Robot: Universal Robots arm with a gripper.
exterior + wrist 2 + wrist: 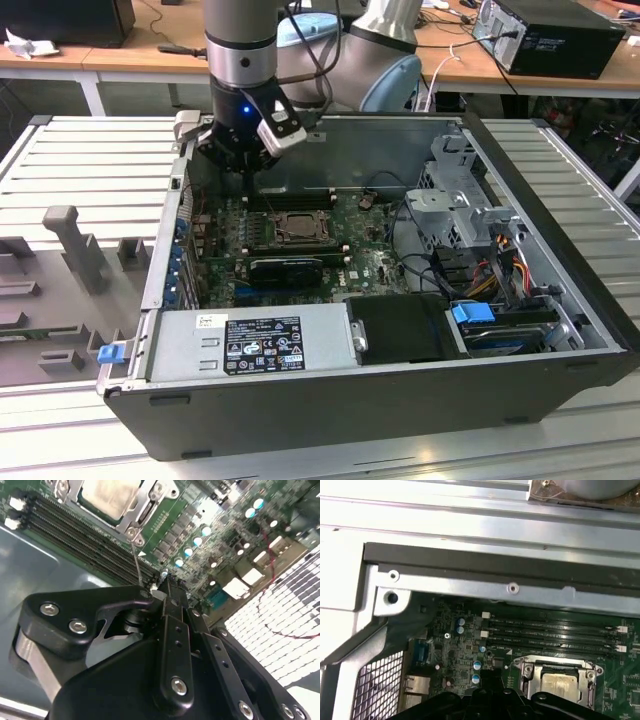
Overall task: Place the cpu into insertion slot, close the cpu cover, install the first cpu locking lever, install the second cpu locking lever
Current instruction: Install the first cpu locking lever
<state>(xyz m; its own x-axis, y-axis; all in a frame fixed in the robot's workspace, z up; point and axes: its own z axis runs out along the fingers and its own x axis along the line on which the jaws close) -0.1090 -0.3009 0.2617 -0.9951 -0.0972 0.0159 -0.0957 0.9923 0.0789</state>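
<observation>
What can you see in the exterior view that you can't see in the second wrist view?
The exterior view takes in the whole open computer case, with its grey power supply box, a blue clip and coloured cables. The second wrist view goes close and adds a thin metal lever sticking up near the gripper, plus little round blue-topped parts. Both share the gripper, the green motherboard, the long memory slots and the cpu framed by the silvery cpu cover.
</observation>
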